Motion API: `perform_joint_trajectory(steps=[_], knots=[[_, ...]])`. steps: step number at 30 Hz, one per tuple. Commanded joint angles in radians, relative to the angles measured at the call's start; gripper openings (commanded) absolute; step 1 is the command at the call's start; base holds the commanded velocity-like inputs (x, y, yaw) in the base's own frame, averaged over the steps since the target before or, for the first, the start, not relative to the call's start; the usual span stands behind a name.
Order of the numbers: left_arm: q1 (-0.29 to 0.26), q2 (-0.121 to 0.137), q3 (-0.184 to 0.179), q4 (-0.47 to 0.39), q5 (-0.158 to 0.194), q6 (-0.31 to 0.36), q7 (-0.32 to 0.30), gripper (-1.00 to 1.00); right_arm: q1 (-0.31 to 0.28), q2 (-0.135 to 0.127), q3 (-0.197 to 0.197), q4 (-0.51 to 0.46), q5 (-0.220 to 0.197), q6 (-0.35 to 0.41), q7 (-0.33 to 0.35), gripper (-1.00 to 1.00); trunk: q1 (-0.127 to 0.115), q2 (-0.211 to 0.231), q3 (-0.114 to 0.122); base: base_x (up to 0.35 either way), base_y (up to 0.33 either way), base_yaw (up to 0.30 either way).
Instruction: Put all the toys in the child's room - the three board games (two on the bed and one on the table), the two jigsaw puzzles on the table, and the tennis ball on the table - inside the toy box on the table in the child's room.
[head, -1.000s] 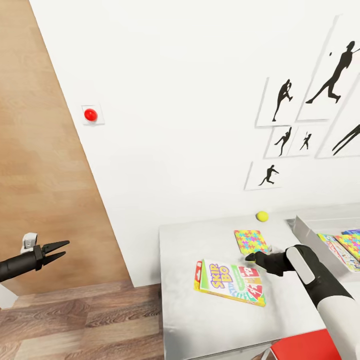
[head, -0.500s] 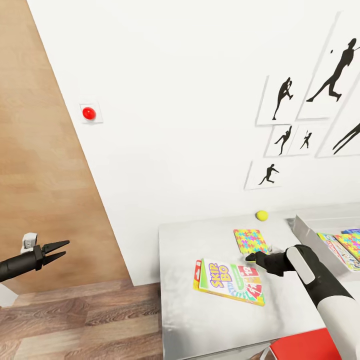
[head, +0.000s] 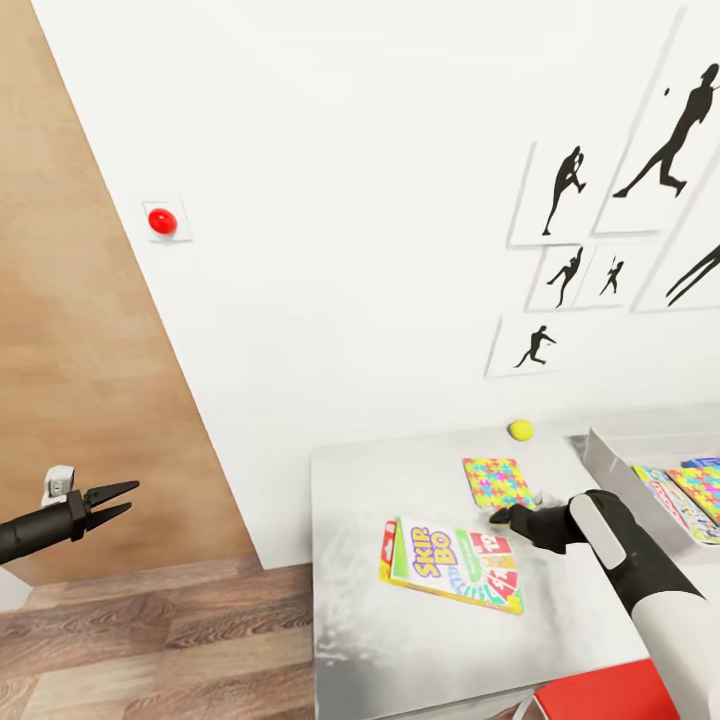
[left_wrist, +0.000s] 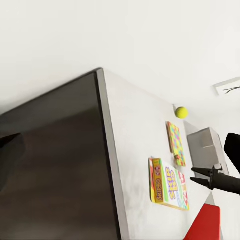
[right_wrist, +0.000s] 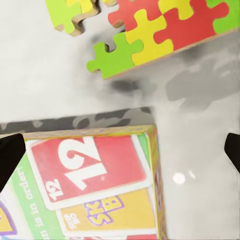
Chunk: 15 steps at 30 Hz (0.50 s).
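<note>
Tabletop (head: 420, 640) of pale grey carries the toys against a white wall; a Skip-Bo game box (head: 452, 564) lies flat near the front-left part, printed yellow and green with red edges, slightly turned; just behind it, a little apart, lies 1 flat puzzle square (head: 499, 482) of yellow, pink, blue and green pieces; further back, close to the wall, sits the small yellow-green ball (head: 519, 430); at the right end stands the light grey toy box (head: 612, 470), with colourful flat things already inside it, among them a second puzzle (head: 703, 488).

Right pincer (head: 501, 516) hangs low over the gap between the game box and the puzzle square, beside the box's far corner; in the right wrist view its 2 dark tips sit at opposite edges with the game box corner (right_wrist: 100, 180) and the puzzle edge (right_wrist: 150, 35) between them, so it is spread wide and grips nothing.

Left pincer (head: 118, 502) is held out over the wood-plank floor (head: 160, 640), well apart from the tabletop, its fingers parted and holding nothing.

Wall carries a red round button (head: 161, 221) and black sports silhouettes (head: 600, 230); a red object (head: 610, 695) shows at the front edge.
</note>
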<state>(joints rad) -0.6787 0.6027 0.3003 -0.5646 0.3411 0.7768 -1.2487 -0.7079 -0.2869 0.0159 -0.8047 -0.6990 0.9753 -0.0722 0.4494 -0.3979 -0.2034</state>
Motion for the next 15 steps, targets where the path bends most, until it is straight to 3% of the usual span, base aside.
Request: perform_joint_trajectory(steps=[1,15], knots=[[-0.001,0.000,0.000,0.000,0.002,0.009,-0.002,1.00,-0.001,0.000,0.002,-0.001,-0.003,0.003,-0.008,1.00,0.001,-0.002,-0.003,0.016,-0.033,0.000],[-0.001,0.000,0.000,0.000,0.001,0.009,-0.001,1.00,-0.002,0.005,0.001,-0.001,0.030,0.003,-0.007,1.00,0.001,-0.002,-0.023,0.004,-0.007,0.000]])
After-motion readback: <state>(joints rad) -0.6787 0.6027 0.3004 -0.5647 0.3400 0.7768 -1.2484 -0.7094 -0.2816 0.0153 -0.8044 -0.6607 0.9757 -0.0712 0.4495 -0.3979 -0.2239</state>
